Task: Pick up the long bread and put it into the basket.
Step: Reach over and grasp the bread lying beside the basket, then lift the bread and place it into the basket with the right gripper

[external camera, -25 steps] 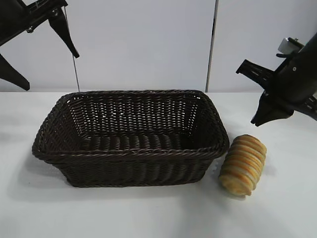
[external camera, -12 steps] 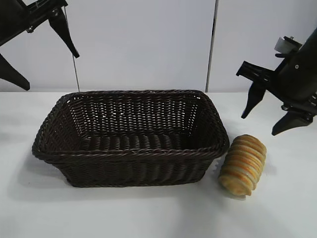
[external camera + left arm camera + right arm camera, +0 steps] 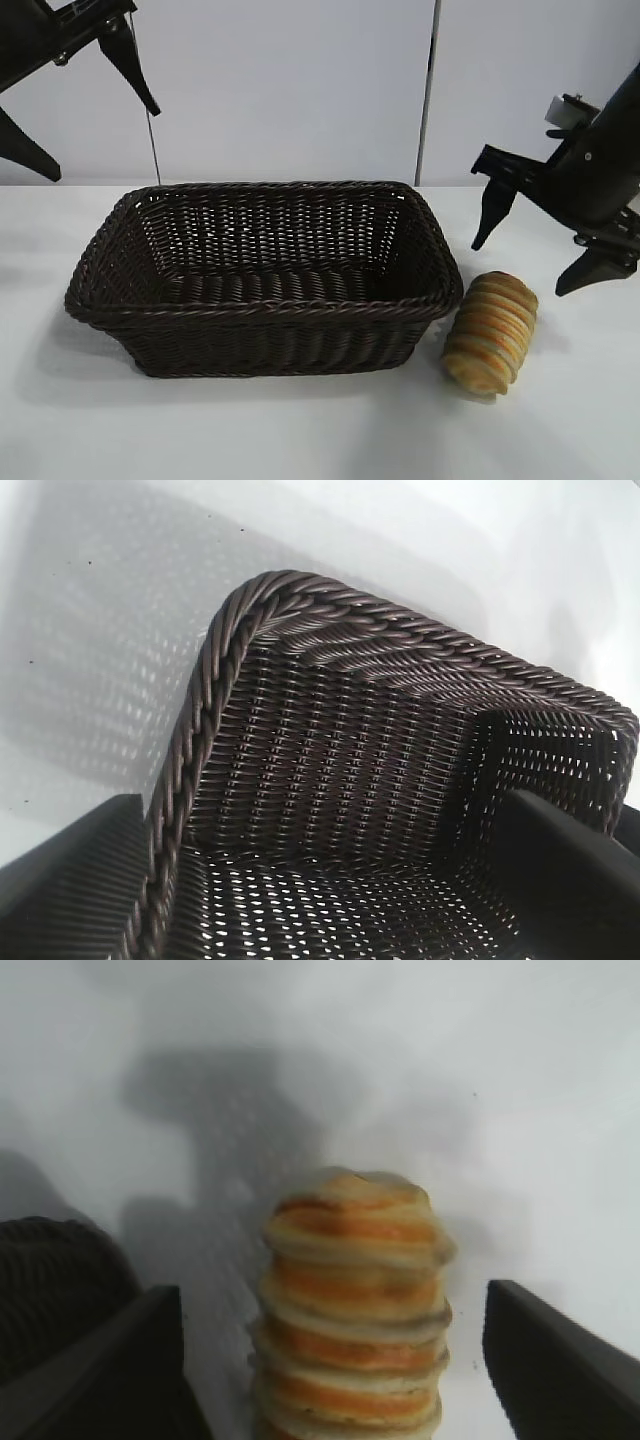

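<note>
Lower now and spread wide, right claw (image 3: 537,263) hangs above long bread (image 3: 490,332) beside basket (image 3: 262,310).

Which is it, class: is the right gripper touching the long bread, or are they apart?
Apart. The exterior view shows the right gripper open above the long bread, with white background between its fingertips and the loaf.

No text, label, brand, number or sign can be read anywhere in these views, neither on the basket (image 3: 262,275) nor on the long bread (image 3: 491,331) just beside it on the worktop (image 3: 300,430).
</note>
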Robot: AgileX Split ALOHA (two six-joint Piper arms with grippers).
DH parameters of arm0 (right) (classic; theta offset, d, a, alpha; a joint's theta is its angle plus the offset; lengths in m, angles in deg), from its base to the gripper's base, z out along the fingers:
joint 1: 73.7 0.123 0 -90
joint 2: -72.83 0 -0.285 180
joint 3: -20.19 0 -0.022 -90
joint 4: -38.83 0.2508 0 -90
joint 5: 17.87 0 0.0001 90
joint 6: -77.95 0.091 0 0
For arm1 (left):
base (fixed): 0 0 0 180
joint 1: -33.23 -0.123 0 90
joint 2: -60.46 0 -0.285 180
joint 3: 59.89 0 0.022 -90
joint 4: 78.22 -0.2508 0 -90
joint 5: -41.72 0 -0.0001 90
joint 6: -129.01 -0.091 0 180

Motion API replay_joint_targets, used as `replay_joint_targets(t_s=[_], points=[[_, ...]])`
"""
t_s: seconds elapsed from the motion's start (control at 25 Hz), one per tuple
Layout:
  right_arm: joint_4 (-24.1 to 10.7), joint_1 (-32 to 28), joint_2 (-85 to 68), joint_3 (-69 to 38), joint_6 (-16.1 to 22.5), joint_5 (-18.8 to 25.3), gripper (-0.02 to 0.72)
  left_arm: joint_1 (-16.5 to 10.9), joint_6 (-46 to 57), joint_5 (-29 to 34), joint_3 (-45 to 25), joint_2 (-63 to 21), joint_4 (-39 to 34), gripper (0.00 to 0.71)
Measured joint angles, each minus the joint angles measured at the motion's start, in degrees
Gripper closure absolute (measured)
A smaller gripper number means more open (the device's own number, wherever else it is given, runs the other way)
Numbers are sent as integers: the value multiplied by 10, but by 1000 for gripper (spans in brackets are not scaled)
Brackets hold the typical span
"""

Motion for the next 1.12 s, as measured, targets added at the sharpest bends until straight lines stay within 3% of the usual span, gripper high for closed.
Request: replay_joint_targets(t_s=[0.12,0.2,0.44,0.68,1.12], points=[[0,0,9,0,-2,-6,117,0,0,0,0,0,0,34],[1,0,10,0,-2,-8,159,0,0,0,0,0,0,34],[1,0,10,0,-2,-10,418,0,0,0,0,0,0,34],[1,0,10,0,-2,-10,605,0,-1,0,0,0,0,34],[-1,-1,-34,1,-10,11,611,0,-2,0,0,0,0,34]])
